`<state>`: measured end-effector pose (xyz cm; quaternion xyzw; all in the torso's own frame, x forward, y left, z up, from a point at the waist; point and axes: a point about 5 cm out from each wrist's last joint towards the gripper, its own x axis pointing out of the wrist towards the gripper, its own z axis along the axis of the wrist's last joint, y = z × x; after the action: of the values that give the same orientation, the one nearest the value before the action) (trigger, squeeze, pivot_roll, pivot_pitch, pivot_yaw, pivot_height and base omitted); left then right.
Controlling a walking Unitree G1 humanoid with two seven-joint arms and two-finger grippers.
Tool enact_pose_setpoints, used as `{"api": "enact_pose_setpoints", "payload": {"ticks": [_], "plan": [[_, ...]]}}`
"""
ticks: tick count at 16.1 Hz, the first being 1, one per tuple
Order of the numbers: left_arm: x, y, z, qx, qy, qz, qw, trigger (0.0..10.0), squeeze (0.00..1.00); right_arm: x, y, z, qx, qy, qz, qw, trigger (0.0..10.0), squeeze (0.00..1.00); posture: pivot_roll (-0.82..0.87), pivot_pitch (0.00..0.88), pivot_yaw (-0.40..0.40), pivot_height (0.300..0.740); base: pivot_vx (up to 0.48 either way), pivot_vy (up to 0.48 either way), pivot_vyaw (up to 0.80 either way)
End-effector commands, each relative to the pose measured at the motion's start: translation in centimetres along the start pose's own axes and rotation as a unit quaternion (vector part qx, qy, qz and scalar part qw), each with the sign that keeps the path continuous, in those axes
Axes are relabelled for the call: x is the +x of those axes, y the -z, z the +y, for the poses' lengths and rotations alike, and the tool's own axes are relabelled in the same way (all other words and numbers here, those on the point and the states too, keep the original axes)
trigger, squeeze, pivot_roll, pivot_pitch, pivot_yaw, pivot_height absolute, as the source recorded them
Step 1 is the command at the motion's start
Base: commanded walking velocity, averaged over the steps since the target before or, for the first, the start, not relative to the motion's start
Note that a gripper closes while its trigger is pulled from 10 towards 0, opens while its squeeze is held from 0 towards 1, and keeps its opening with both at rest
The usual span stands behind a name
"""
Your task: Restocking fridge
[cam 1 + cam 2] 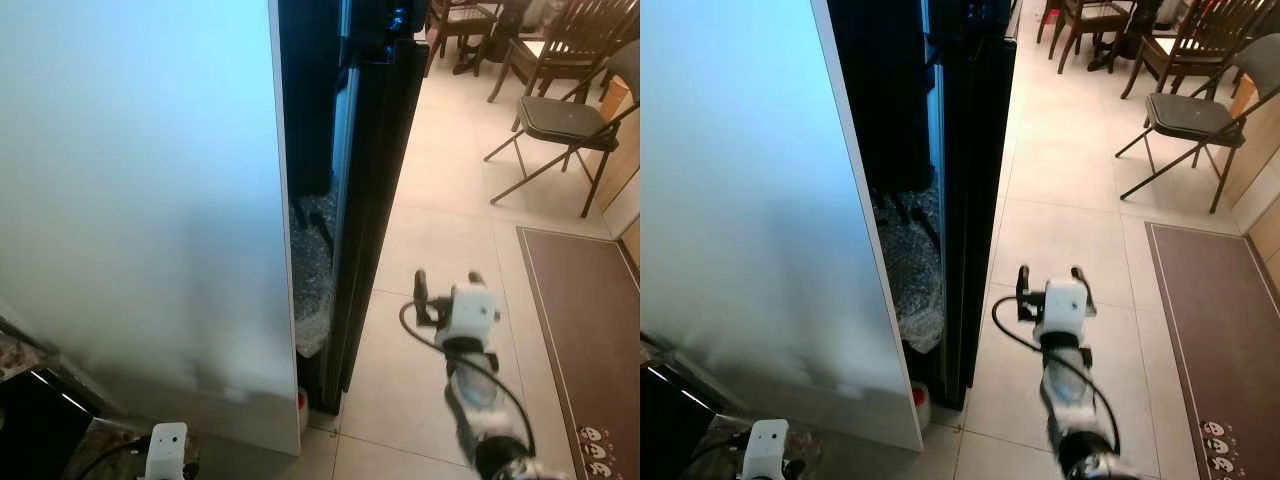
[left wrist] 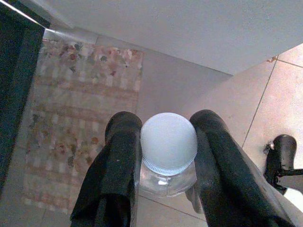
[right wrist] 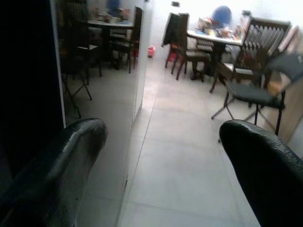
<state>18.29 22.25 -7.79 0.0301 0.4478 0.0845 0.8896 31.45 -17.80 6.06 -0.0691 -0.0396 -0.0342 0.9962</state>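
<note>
Left gripper (image 2: pixel 165 156): two black fingers (image 2: pixel 118 165) clamped on the neck of a clear bottle (image 2: pixel 166 177) with a pale white cap (image 2: pixel 169 142); held low at the near left, close to the foot of the white fridge door. Its white wrist housing (image 1: pixel 166 447) sits at the near edge of the left eye view. Below it: a patterned rug (image 2: pixel 75 123) and beige floor tiles (image 2: pixel 274 113).

Right gripper (image 1: pixel 447 281): raised over the tiled floor to the right of the fridge, fingers spread apart, nothing between them. A black cable (image 1: pixel 480 370) loops along the silver arm.

White fridge door (image 1: pixel 140 200): swung open, its broad face to the camera, taking up the left of the scene.

Black fridge door (image 1: pixel 372 180): narrow, glossy, just right of the white one; chairs reflect in it in the right wrist view.

Gap between the doors: crinkled clear plastic (image 1: pixel 312 270); a small red-and-white object (image 1: pixel 302 402) on the floor at its foot, too small to tell.

Far right: a folding chair (image 1: pixel 565 125), wooden chairs (image 1: pixel 590 40) and a dining table (image 3: pixel 213 35).

Right: a brown mat (image 1: pixel 585 330).
</note>
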Motion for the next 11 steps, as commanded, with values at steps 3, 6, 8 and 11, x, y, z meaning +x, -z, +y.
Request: {"api": "enact_pose_setpoints", "payload": {"ticks": [3, 6, 8, 11], "plan": [[0.0, 0.0, -0.1, -0.005, -0.005, 0.0, 1.0, 10.0, 0.0, 0.9, 0.1, 0.1, 0.013, -0.023, 0.038, 0.999, 10.0, 0.0, 0.03, 0.0, -0.024, 0.74, 0.0, 0.0, 0.0], [0.0, 0.0, -0.1, -0.008, -0.005, 0.001, 1.0, 10.0, 0.0, 0.2, 1.9, 0.6, 0.041, -0.083, 0.111, 0.99, 10.0, 0.0, 0.02, 0.0, -0.022, 0.74, 0.0, 0.0, 0.0], [0.0, 0.0, -0.1, -0.006, -0.003, 0.002, 1.0, 10.0, 0.0, -0.8, 2.8, 0.5, 0.096, -0.104, 0.123, 0.982, 10.0, 0.0, 0.01, 0.0, -0.016, 0.74, 0.0, 0.0, 0.0], [0.0, 0.0, -0.1, -0.005, -0.003, 0.002, 1.0, 10.0, 0.0, -1.0, 2.6, 1.9, 0.129, -0.198, 0.125, 0.964, 10.0, 0.0, 0.0, 0.0, -0.01, 0.74, 0.0, 0.0, 0.0]]}}
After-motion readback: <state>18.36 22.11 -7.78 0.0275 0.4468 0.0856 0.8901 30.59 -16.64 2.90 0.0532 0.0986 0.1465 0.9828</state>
